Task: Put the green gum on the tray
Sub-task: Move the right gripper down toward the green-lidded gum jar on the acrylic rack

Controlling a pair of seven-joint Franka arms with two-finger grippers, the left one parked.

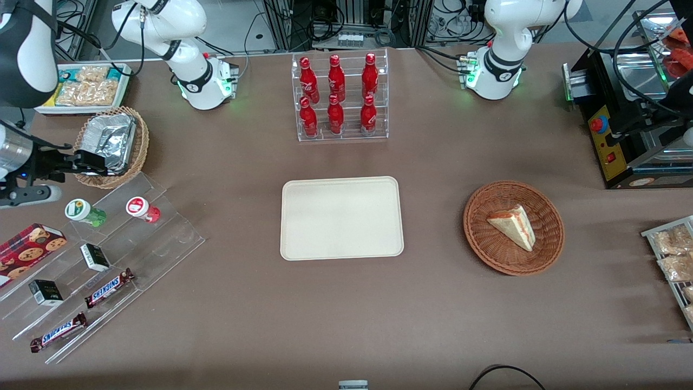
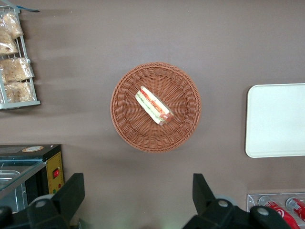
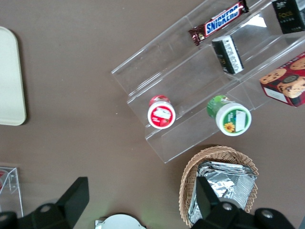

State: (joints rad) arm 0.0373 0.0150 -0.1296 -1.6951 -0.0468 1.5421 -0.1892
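Claw: the claw [image 1: 86, 162] hangs above the tabletop [image 1: 346, 325] near the working arm's edge, over the foil-filled wicker basket [image 1: 111, 146]. Its fingers are spread wide and hold nothing.
Green gum: the green gum [image 1: 85, 212] stands upright on the top step of the clear stepped rack [image 1: 103, 271], white lid facing up, beside the red bottle [image 1: 143, 209].
Relation: the gum is below the claw and a little nearer to the front camera; its long axis points up, so I judge the fingers must close across the body.
Tray: the tray [image 1: 341, 218] is at the tabletop's middle, well apart from the gum, with nothing on it.
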